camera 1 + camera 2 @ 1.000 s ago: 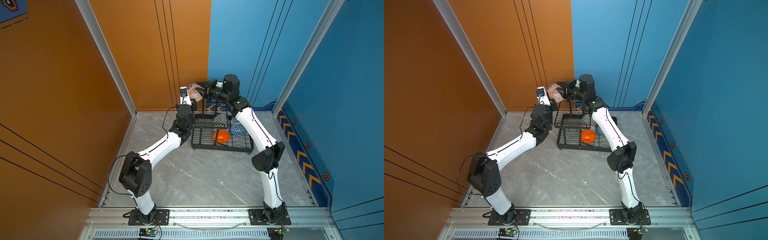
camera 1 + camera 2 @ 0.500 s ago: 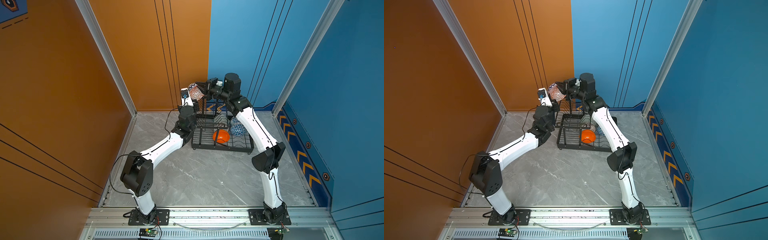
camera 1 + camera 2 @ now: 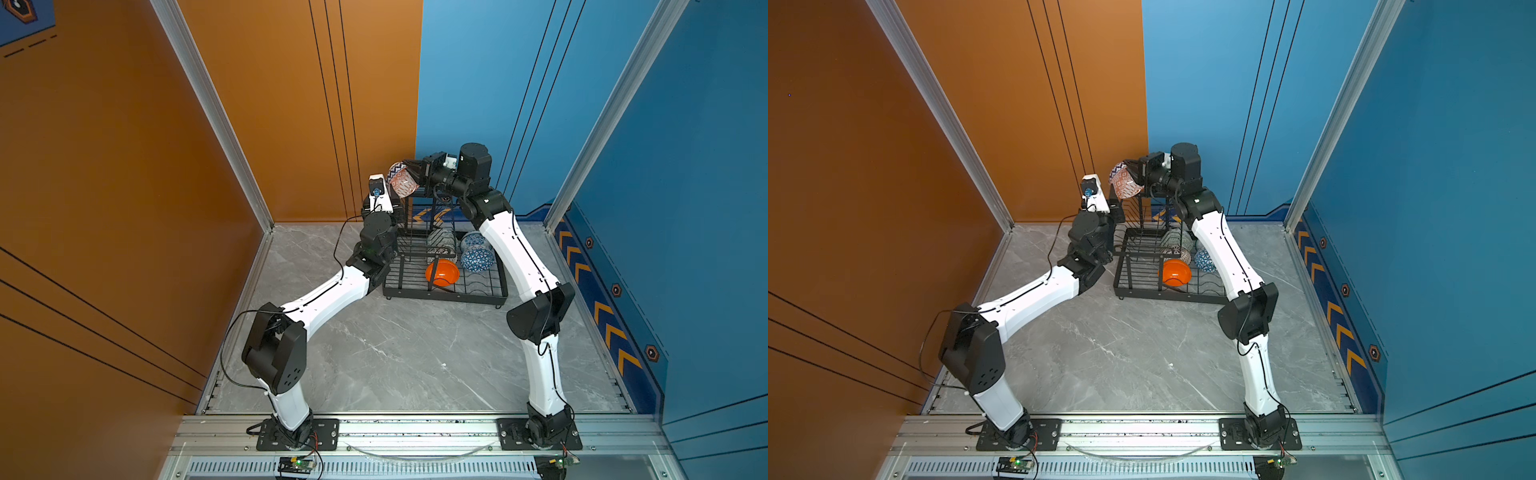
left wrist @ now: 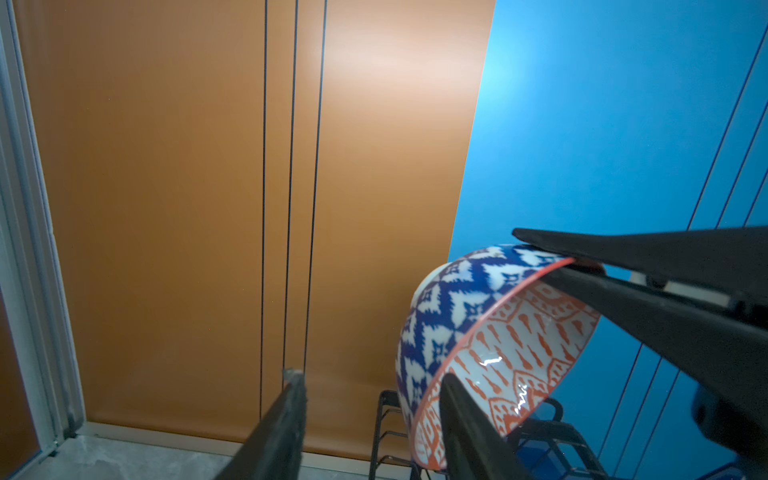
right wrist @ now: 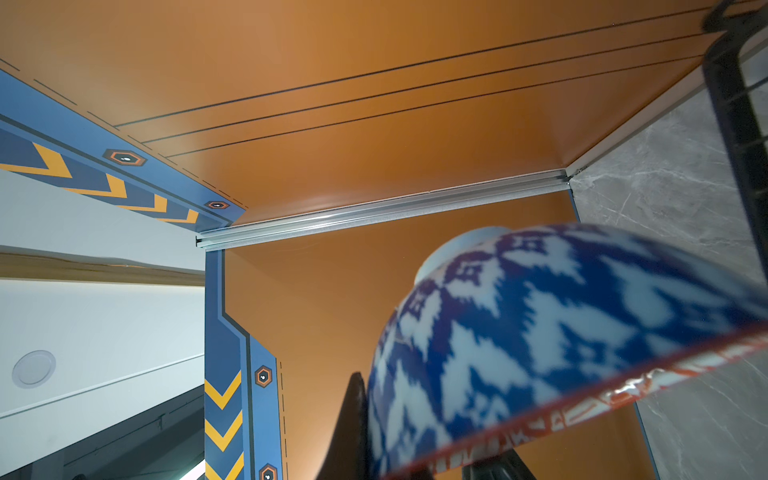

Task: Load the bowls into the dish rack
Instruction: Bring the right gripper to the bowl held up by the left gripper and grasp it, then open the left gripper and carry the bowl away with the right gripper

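The orange-red geometric bowl (image 3: 401, 183) (image 3: 1124, 185) hangs tilted in the air above the back left corner of the dish rack (image 3: 446, 291) (image 3: 1167, 293). My right gripper (image 3: 412, 174) (image 4: 552, 259) is shut on its rim, one finger outside and one inside. In the left wrist view the bowl (image 4: 490, 332) shows a blue zigzag outside and orange marks inside. My left gripper (image 4: 372, 376) (image 3: 392, 203) stands open just below it; one finger crosses in front of the rim and nothing lies between the fingers. The right wrist view shows the bowl (image 5: 540, 324) blurred and close.
Inside the rack's lower tray sit a plain orange bowl (image 3: 442, 272), a blue triangle-patterned bowl (image 3: 477, 258) and a dark-lattice bowl (image 3: 1177, 251). The orange back wall and blue back wall stand close behind the rack. Grey marble floor (image 3: 395, 353) spreads in front.
The bowl has passed from one hand to the other: my right gripper closed on its rim, then my left gripper opened and let go. The left arm rose slightly toward the bowl.
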Motion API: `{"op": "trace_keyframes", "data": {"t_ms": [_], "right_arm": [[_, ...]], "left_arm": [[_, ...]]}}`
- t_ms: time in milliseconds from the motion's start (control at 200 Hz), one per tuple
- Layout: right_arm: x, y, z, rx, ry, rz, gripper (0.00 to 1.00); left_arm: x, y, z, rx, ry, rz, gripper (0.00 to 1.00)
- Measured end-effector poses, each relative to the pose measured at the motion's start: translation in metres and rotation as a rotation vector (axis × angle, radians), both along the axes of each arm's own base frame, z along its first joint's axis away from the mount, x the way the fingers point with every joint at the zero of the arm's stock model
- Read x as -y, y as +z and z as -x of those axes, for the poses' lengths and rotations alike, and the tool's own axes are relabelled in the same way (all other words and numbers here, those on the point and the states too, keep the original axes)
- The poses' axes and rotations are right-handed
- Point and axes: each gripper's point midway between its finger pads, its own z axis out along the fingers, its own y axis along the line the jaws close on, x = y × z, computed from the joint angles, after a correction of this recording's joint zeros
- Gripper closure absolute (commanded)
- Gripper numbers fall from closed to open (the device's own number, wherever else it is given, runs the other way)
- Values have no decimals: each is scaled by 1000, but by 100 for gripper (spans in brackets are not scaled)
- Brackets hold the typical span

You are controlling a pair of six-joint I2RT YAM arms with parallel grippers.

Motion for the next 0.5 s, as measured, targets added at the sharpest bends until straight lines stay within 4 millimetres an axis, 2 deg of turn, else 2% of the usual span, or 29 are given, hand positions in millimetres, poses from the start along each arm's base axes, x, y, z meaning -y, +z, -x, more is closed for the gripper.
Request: {"op": "trace_keyframes", "data": {"t_ms": [45, 85, 325, 500], "right_arm": [[2, -1, -2, -1, -4, 1, 100], [4, -1, -3, -1, -8, 1, 100], [17, 1, -11, 19, -35, 5, 100], [35, 2, -21, 51, -68, 26, 100]], "left_arm": [[0, 0, 0, -2, -2, 4, 16], [0, 0, 1, -2, -3, 15, 1], [6, 9, 11, -10, -42, 24, 2], [13, 15, 22, -40, -124, 51, 2]]}}
